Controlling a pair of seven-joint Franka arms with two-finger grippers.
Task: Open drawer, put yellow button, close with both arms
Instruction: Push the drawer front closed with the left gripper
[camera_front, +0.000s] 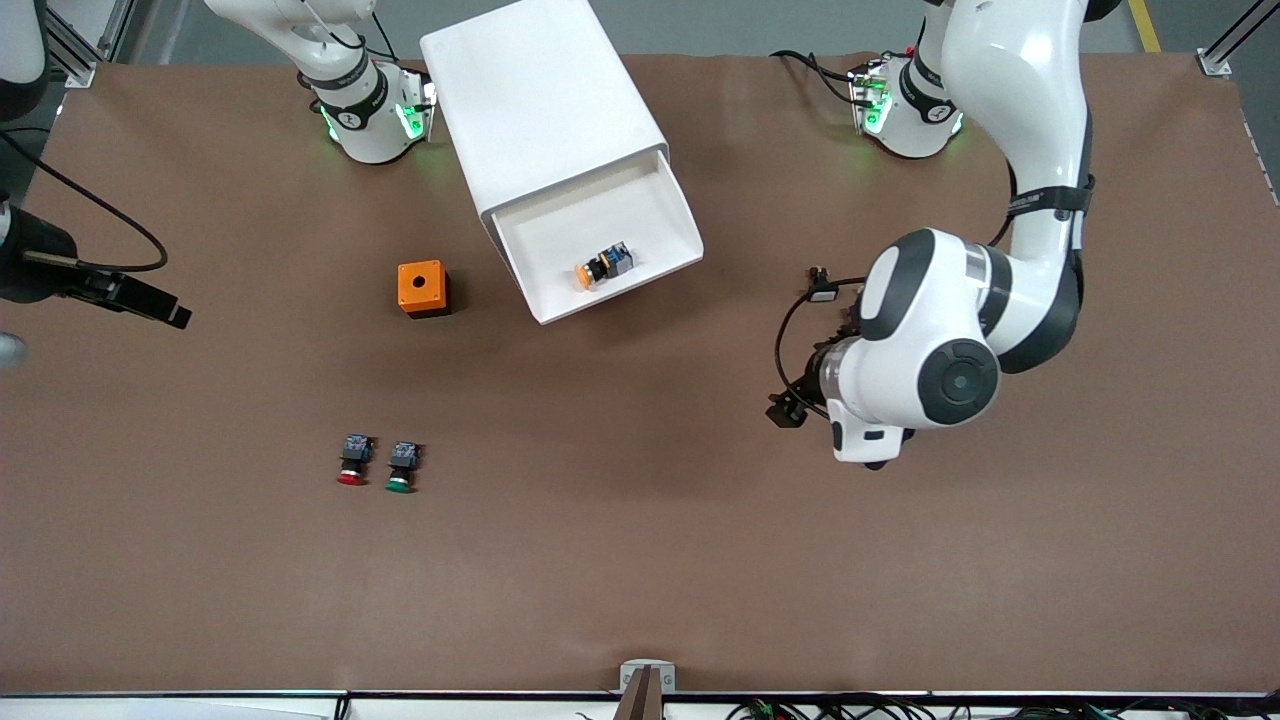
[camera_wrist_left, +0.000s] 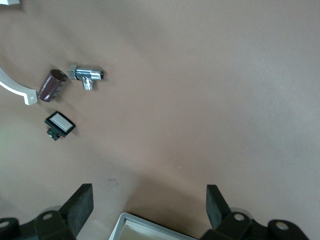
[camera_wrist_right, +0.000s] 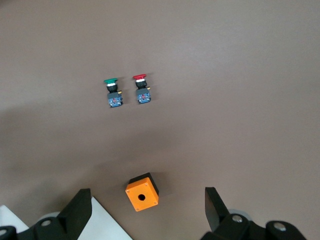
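Small yellow-capped pushbutton (camera_front: 601, 267) lies in the open top drawer (camera_front: 650, 215) of the white cabinet (camera_front: 540, 100). Left end effector (camera_wrist_left: 150, 200) and right end effector (camera_wrist_right: 145, 202) over bare brown tabletop (camera_front: 650, 520), fingers apart, empty.

The right gripper (camera_wrist_right: 145, 207), fingers spread, hangs over an orange box (camera_wrist_right: 142, 192), with a green-capped button (camera_wrist_right: 113, 92) beside a red-capped button (camera_wrist_right: 142, 89).

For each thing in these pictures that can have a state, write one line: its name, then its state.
drawer: pulled open, holding the button.
yellow button: lying on its side in the drawer.
red button: lying on the table, untouched.
green button: lying beside the red one.
left gripper: open, empty.
right gripper: open, empty.
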